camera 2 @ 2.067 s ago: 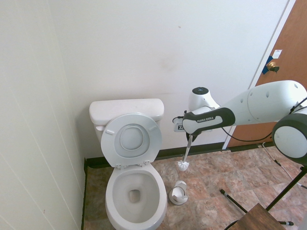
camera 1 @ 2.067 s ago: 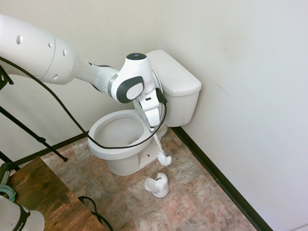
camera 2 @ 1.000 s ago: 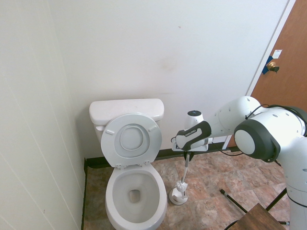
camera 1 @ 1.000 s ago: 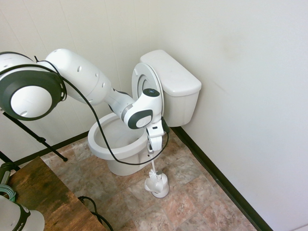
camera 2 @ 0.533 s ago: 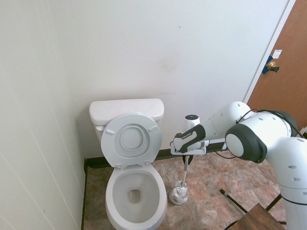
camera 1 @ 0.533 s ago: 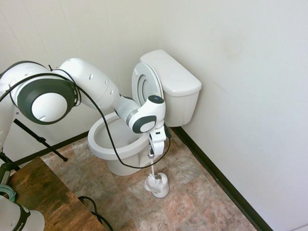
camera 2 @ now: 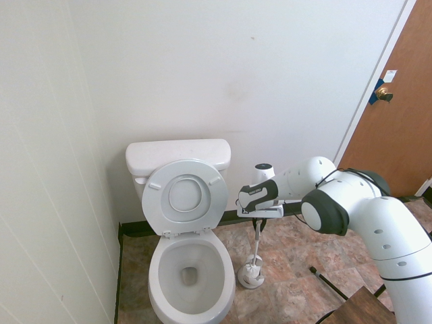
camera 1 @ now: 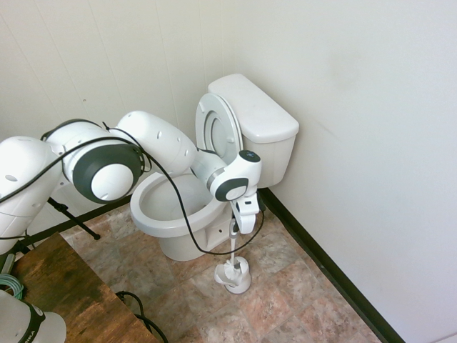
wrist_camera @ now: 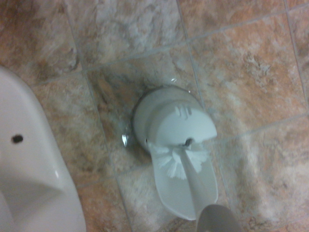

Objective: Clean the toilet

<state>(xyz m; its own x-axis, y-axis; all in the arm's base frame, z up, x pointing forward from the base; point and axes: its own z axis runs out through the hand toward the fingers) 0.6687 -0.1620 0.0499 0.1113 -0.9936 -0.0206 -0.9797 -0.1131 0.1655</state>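
First exterior view, gripper point(camera 1: 233, 230): it is being held just above the brush holder, pointing down at the floor; whether its fingers are clamping the brush handle or standing slightly apart cannot be told.
Second exterior view, gripper point(camera 2: 257, 220): it is being seen at the upper end of the brush handle, above the brush holder and beside the toilet.
Brush handle point(camera 1: 233, 246): it is standing nearly upright, running from the gripper down into the brush holder.
Brush head point(wrist_camera: 179, 162): in the wrist view its white bristles are resting in the open mouth of the brush holder.
Brush holder point(camera 1: 233, 274): this small white holder is sitting on the floor just beside the base of the toilet, on the side away from the paneled wall.
Toilet point(camera 1: 182, 207): it is standing in the corner behind the brush holder, its tank against the wall.
Lid and seat point(camera 2: 185, 197): both are being kept raised, leaning back against the tank.
Tank point(camera 1: 256, 116): it is closed by its flat cover, well above the brush holder.
Bowl point(camera 2: 190, 270): it is lying open, near the brush holder.
Floor point(wrist_camera: 251, 72): mottled brown tiles are surrounding the brush holder.
Door point(camera 2: 398, 115): a brown door is being seen well apart from the brush holder.
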